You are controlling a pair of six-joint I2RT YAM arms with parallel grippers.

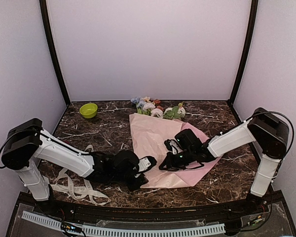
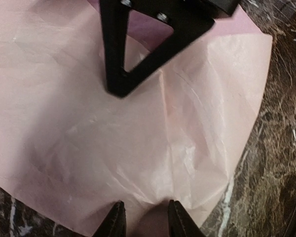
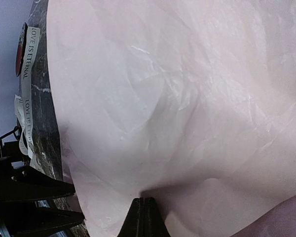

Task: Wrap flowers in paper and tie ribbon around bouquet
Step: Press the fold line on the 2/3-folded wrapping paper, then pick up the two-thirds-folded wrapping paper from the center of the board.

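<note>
The pale pink paper (image 1: 153, 133) lies folded over the flowers, whose blue, white and peach blooms (image 1: 155, 108) stick out at its far end as a bouquet. My left gripper (image 1: 147, 165) is at the paper's near left edge. In the left wrist view its jaws (image 2: 148, 217) stand a little apart with a bunched fold of paper (image 2: 89, 123) between them. My right gripper (image 1: 166, 165) rests on the paper just to the right. Its jaws (image 3: 144, 202) are pressed together on a puckered fold of paper (image 3: 163, 89). The stems are hidden.
The cream ribbon (image 1: 79, 188) lies in loose loops on the marble table at the near left, under my left arm, and its printed length (image 3: 28, 74) shows beside the paper. A green bowl (image 1: 89, 110) stands at the back left. Walls close the table in on three sides.
</note>
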